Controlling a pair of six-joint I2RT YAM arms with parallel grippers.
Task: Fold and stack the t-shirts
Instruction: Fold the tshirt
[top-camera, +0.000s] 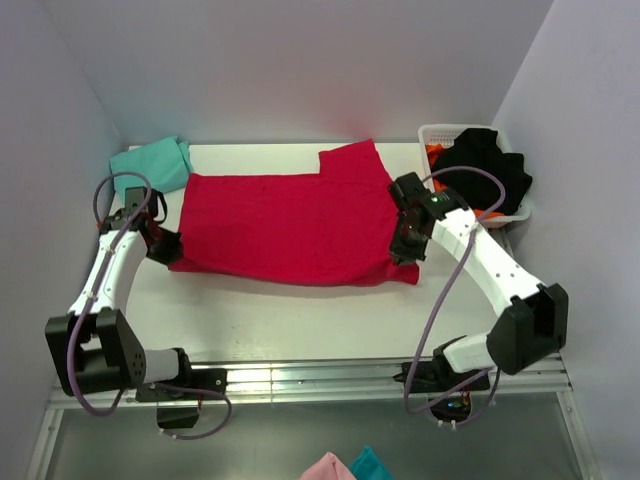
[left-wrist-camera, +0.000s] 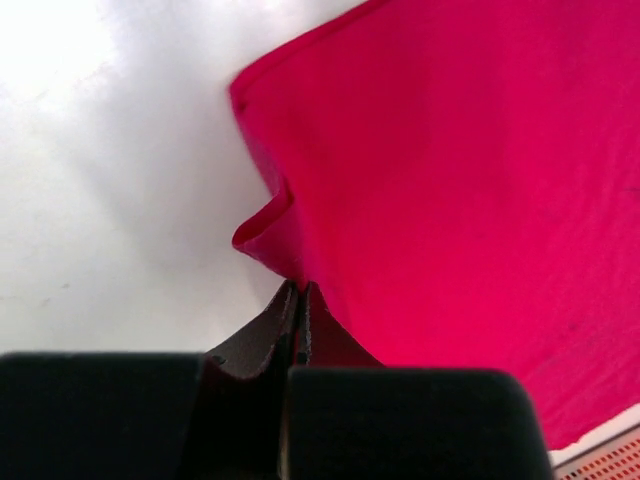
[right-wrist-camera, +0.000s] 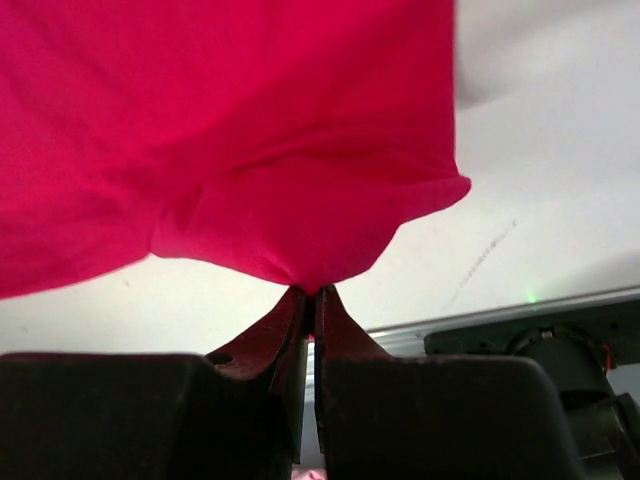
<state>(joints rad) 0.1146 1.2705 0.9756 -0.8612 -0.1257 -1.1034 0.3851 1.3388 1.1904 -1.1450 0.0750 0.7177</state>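
I have the crimson t-shirt (top-camera: 285, 225) lying spread across the middle of the table (top-camera: 300, 320), with one sleeve poking out toward the far edge. My left gripper (left-wrist-camera: 300, 290) is clenched on a small tuck of cloth at the shirt's near-left edge, red fabric nipped between the closed tips. My right gripper (right-wrist-camera: 310, 292) is clamped the same way on the near-right corner, which puckers up into the jaws. The teal t-shirt (top-camera: 152, 163) sits folded in the far-left corner, just beside the red one.

I judge this cloth to be light and entirely limp. It should sag between my two holds and drag along the table, not keep any shape. Each pinch takes only a little fabric, so a quick pull could slip it free. The hem corners look like the right places to hold.

I can read no print, tag or brand on either shirt, nor on the white basket (top-camera: 440, 133) at the far right.
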